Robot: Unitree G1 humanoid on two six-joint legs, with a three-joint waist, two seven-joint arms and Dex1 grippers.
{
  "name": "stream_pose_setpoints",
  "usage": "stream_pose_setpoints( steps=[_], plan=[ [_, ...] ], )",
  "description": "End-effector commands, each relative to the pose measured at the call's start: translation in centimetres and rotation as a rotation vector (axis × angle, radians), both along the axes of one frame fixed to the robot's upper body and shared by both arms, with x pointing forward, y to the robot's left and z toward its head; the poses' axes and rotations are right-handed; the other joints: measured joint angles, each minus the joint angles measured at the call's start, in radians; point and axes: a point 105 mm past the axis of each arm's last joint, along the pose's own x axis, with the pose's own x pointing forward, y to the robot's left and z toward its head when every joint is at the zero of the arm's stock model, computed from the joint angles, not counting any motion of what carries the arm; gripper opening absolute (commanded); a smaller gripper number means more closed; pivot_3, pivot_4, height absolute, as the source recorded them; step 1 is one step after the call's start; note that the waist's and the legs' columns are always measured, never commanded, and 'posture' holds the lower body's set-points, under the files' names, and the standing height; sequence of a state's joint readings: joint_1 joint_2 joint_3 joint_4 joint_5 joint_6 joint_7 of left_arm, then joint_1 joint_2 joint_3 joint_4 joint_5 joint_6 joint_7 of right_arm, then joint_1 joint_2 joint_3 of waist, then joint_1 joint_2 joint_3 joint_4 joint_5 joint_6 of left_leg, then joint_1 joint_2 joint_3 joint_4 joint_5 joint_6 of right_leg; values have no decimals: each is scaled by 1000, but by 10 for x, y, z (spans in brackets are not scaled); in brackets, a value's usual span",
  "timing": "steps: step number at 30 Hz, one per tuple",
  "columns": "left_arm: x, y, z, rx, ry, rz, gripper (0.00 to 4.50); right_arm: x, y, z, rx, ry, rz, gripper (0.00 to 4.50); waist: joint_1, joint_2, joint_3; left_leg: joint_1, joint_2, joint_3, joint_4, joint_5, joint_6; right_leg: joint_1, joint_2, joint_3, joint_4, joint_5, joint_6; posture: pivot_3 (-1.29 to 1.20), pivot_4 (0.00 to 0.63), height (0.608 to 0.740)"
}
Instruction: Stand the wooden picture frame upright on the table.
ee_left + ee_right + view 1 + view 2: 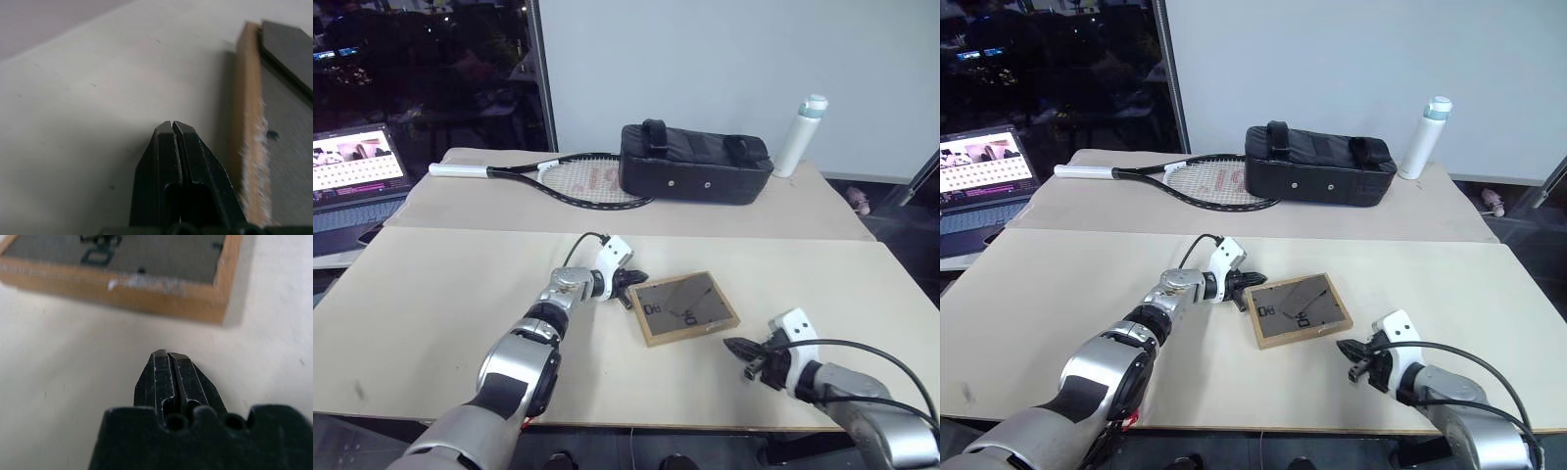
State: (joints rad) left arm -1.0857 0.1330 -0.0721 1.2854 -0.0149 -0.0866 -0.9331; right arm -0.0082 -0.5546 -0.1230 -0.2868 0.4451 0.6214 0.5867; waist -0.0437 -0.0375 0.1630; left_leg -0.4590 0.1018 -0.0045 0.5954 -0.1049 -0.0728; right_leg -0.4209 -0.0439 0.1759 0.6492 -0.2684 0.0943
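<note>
You get even, bright overhead light on the desk (450, 294); shadows are soft and short. The far left beyond the glass is dark, apart from a few small lights and screens. In both wrist views the wooden picture frame (146, 289) is out of focus, its edges smeared. No strong glare.

The table (450, 294) is a wide, pale beige board with plain edges. The wooden picture frame (685, 307) lies flat on it near the middle, grey-brown backboard up — not standing. A second tabletop (489, 201) of the same colour adjoins the far edge, carrying a tennis racket (558, 176), a black bag (695, 163) overlapping the racket's head, and a white bottle (801, 135) beside the bag.
</note>
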Motion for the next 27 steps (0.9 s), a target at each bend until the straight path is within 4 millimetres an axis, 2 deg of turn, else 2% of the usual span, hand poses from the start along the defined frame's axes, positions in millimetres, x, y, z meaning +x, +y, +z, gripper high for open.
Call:
stream_pose_setpoints(
  steps=[1,4,6,11,18,20,22,25,27],
  plan=[
    [-14,-2,0,6,45,-145,80,19,-8,8,-26,-64,-41,0,2,0,0,0,0,0,0,0,0,0,0,0,0,0,0,0,150,715],
    [-39,12,-18,10,176,-293,80,36,5,9,-17,-68,15,0,-6,1,-1,0,0,0,0,0,0,0,0,0,0,0,0,0,150,715],
    [-44,18,-20,-3,213,-316,80,39,13,6,-21,-63,51,0,-5,2,-1,2,0,0,-2,0,0,1,0,0,2,0,-1,0,150,715],
    [-59,46,-22,-22,290,-336,80,44,50,3,-4,-44,208,0,-30,2,-3,5,0,0,-1,0,0,1,0,0,9,-3,-2,0,150,715],
    [-78,64,-20,-33,337,-313,80,46,64,-7,-43,-25,296,0,-54,3,-3,11,0,-1,-2,0,0,4,1,0,15,-7,-3,0,150,715],
    [-76,69,-21,-26,330,-273,80,47,67,-9,-50,-20,316,0,-56,3,-3,14,0,-1,-2,0,0,7,1,0,15,-7,-3,0,150,715],
    [-66,81,-15,-52,326,-181,80,49,69,-8,-56,-29,324,0,-57,3,-3,18,0,-1,-2,0,0,11,1,0,15,-8,-3,0,150,715],
    [-58,97,13,-208,361,-76,80,51,61,-3,-66,-42,316,0,-63,3,-3,19,0,-1,-2,0,0,12,1,0,15,-9,-4,0,150,715],
    [-50,113,21,-197,323,56,80,48,51,-1,-83,-41,312,0,-66,2,-3,19,0,-2,-2,0,0,11,1,-1,15,-9,-4,0,150,715]
  ],
)
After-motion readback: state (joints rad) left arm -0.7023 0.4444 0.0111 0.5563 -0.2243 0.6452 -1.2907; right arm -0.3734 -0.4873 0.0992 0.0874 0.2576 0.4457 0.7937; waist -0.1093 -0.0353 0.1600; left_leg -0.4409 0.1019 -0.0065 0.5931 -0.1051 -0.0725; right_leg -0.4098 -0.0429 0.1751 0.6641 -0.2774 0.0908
